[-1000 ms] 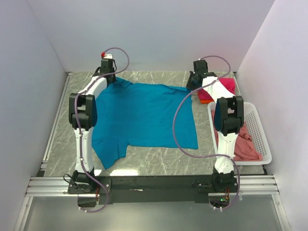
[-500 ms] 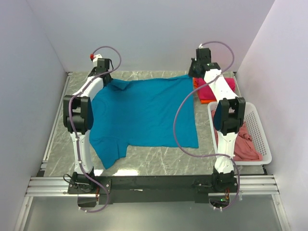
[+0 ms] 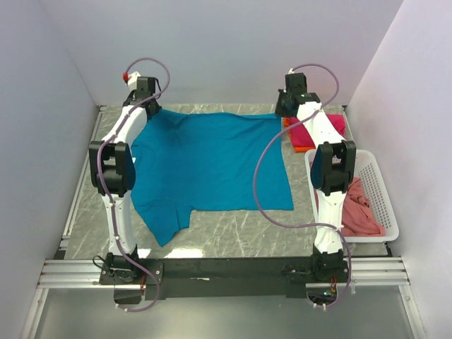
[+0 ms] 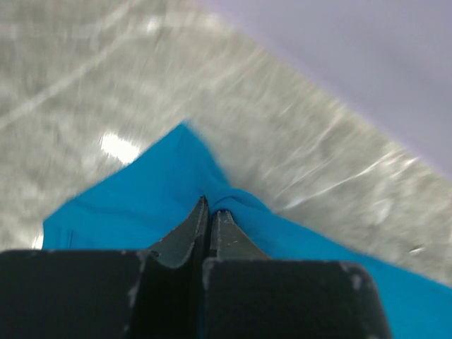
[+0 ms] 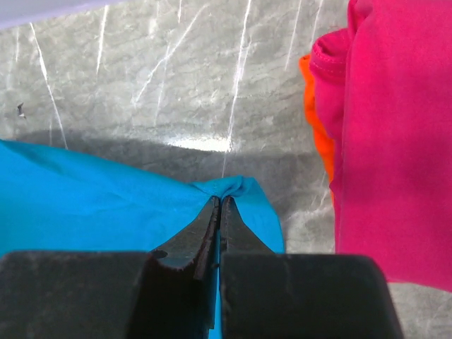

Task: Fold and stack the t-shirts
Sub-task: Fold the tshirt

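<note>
Wrist views: both jaws clamped on teal shirt (image 4: pixel 127 208); only top view shows basket (image 3: pixel 383 189).

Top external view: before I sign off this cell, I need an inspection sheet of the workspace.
Surface: grey marbled table, mostly covered by cloth.
Job's things: teal t-shirt spread out; magenta t-shirt folded atop orange t-shirt, far right; salmon t-shirt crumpled in the basket.
Clutter: white lattice basket, near right.
Hands: left hand and right hand each shut on a far corner of the teal t-shirt.
Cables: purple cables loop along both arms; the right one hangs over the shirt's right edge.
Surroundings: plain white walls on three sides.
</note>
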